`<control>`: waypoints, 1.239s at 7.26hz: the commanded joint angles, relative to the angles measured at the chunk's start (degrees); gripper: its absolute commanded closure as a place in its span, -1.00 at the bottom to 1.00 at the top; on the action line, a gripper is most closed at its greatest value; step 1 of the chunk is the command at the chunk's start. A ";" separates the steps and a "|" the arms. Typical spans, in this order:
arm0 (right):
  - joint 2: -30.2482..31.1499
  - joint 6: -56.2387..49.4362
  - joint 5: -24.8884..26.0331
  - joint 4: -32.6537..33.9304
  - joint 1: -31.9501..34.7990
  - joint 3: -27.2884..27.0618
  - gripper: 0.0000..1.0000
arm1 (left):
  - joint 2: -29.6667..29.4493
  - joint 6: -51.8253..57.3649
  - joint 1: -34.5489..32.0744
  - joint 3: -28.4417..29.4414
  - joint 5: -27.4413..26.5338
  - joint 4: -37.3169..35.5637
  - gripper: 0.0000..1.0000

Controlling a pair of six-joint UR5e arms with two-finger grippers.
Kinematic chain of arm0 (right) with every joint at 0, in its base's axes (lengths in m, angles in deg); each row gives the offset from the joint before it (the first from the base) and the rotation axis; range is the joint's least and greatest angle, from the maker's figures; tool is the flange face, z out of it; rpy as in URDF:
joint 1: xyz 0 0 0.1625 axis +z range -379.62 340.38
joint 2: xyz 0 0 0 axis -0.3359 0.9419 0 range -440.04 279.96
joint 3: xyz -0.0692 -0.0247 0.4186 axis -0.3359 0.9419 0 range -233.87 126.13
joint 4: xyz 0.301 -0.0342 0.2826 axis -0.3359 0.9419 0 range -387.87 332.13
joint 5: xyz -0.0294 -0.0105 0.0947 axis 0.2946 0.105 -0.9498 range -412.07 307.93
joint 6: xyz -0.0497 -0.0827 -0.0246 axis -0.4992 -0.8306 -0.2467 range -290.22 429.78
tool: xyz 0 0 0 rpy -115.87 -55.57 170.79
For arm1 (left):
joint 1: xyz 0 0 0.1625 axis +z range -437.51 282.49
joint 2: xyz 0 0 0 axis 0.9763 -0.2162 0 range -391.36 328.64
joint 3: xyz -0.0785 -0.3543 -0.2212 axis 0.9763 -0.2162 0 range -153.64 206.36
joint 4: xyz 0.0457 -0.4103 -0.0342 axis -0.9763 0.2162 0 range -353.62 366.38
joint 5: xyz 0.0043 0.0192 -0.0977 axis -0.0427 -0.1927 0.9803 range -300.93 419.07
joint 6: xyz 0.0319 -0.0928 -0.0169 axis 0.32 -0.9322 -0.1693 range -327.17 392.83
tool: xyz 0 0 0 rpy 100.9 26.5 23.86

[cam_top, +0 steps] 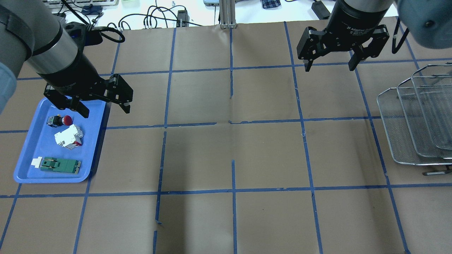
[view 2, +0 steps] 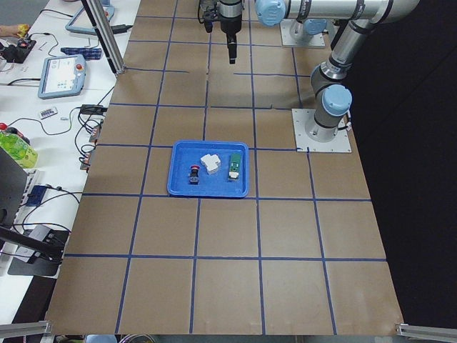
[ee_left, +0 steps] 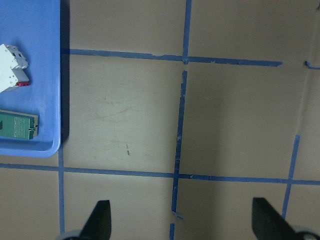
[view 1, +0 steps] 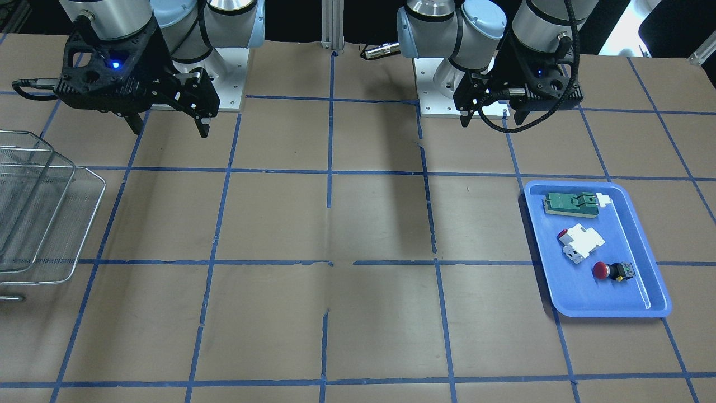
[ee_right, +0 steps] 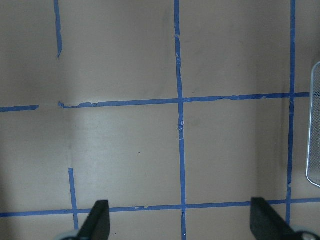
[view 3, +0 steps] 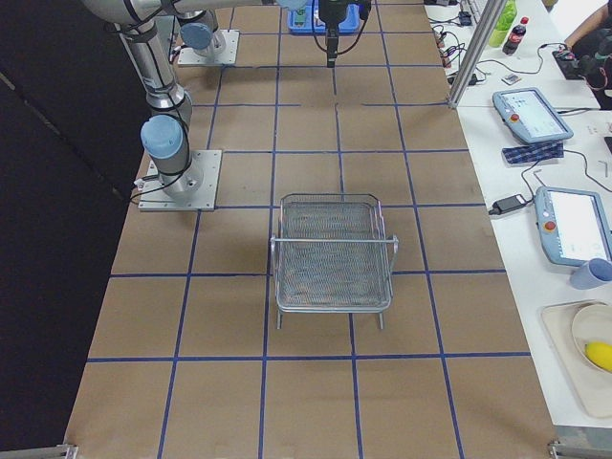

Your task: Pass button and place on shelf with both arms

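Button [cam_top: 63,120] in tray [cam_top: 31,141], near block [cam_top: 69,137]; left end effector [cam_top: 105,110] and right end effector [cam_top: 329,67] wide open, empty. I judge the round cap may slip my pinch.

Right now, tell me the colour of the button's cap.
Red. The button shows its red cap best in the exterior front-facing view.

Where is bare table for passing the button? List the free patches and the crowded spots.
Free: the whole middle of the table, from the blue tray on the robot's left across to the shelf on its right. Crowded: the tray, holding the button, white block and green board in a row.
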 commanded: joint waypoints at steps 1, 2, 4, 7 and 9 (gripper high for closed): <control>0.08 -0.02 -0.22 0.13 0.06 -0.02 -1.00 | 0.23 0.41 -0.14 -0.04 0.04 0.00 -1.00; 0.08 -0.02 -0.22 0.22 0.06 -0.10 -1.00 | 0.32 0.50 -0.14 -0.04 0.21 0.00 -1.00; 0.08 -0.02 -0.31 0.30 0.15 -0.46 -1.00 | 0.50 0.67 -0.14 -0.12 0.04 0.17 -1.00; 0.25 -0.02 -0.31 0.13 0.50 -0.54 -1.00 | 0.32 0.76 0.04 -0.13 0.04 0.00 -1.00; 0.25 -0.02 -0.31 -0.05 0.50 -0.63 -1.00 | 0.41 0.68 0.30 -0.21 0.12 0.70 -1.00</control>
